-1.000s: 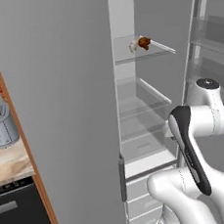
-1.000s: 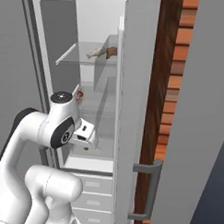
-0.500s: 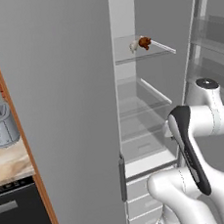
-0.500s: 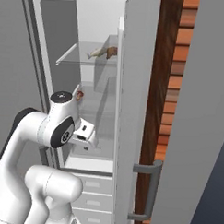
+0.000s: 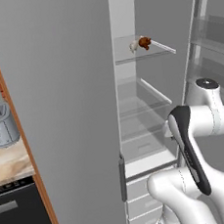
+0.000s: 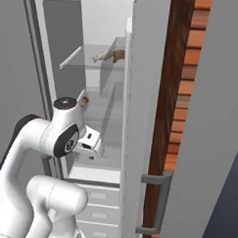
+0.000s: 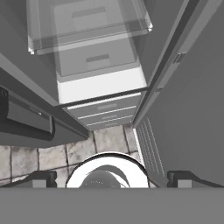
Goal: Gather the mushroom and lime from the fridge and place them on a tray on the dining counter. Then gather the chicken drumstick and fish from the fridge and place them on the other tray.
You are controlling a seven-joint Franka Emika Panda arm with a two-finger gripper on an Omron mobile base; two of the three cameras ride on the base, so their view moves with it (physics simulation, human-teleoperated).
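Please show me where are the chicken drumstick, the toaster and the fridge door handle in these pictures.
chicken drumstick [image 5: 144, 43], left base view, on its reddish-brown meat, lying on the upper glass shelf.
toaster [image 5: 2, 127], left base view, on its grey front face.
fridge door handle [image 6: 159, 201], right base view, on the vertical grey bar.

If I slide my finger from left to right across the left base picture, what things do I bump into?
Toaster → open grey fridge door → chicken drumstick on a glass shelf → the robot's white arm.
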